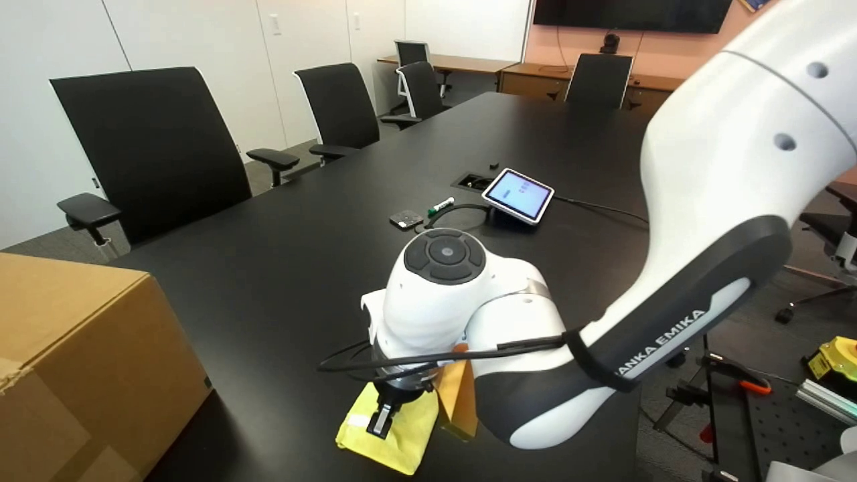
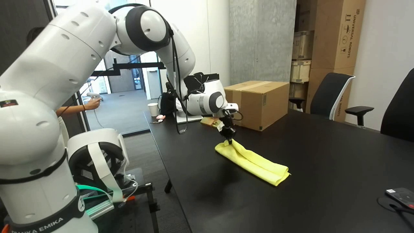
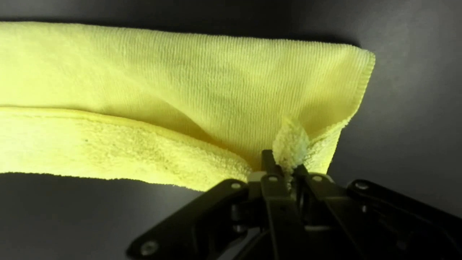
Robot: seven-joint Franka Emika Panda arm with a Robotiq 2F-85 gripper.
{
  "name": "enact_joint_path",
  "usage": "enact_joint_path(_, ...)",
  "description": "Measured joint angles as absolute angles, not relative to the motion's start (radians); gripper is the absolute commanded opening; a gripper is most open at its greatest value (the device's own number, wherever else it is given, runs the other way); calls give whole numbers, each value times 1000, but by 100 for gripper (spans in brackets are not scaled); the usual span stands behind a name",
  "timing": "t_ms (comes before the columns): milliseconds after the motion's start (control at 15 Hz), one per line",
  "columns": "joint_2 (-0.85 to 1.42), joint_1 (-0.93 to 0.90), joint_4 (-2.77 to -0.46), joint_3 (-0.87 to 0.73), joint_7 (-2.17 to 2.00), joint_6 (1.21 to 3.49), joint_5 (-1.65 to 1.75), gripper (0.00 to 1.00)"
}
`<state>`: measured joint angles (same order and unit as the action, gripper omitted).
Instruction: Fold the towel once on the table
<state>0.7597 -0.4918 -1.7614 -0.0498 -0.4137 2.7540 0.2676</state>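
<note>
The yellow towel [image 1: 412, 428] lies on the glossy black table [image 1: 301, 281]. In an exterior view the towel [image 2: 258, 166] is a long narrow strip, with one long side turned over onto the rest. In the wrist view the towel [image 3: 202, 76] shows its ribbed face, with a fluffy flap folded along the near edge. My gripper [image 3: 287, 164] is shut on a small bunch of towel near one end, and the cloth pokes out between the fingertips. The gripper also shows in both exterior views [image 1: 380, 425] [image 2: 229, 141], low at the towel's end, close to the table.
A large cardboard box [image 1: 114, 375] stands on the table near the gripper, also seen in an exterior view [image 2: 262, 105]. An orange-brown block [image 1: 458, 402] is beside the wrist, partly hidden. A tablet [image 1: 519, 195], a marker [image 1: 441, 205] and a small flat device [image 1: 406, 219] lie farther along.
</note>
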Motion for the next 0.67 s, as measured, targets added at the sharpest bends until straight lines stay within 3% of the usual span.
enact_joint_path(67, 783, -500, -1740, -60, -425, 2765, 268, 38)
enact_joint_path(133, 804, -509, -1721, -72, -436, 2776, 268, 46)
enact_joint_path(600, 899, -565, -1573, -143, -486, 2804, 264, 97)
enact_joint_path(667, 905, -573, -1551, -152, -494, 2807, 263, 100)
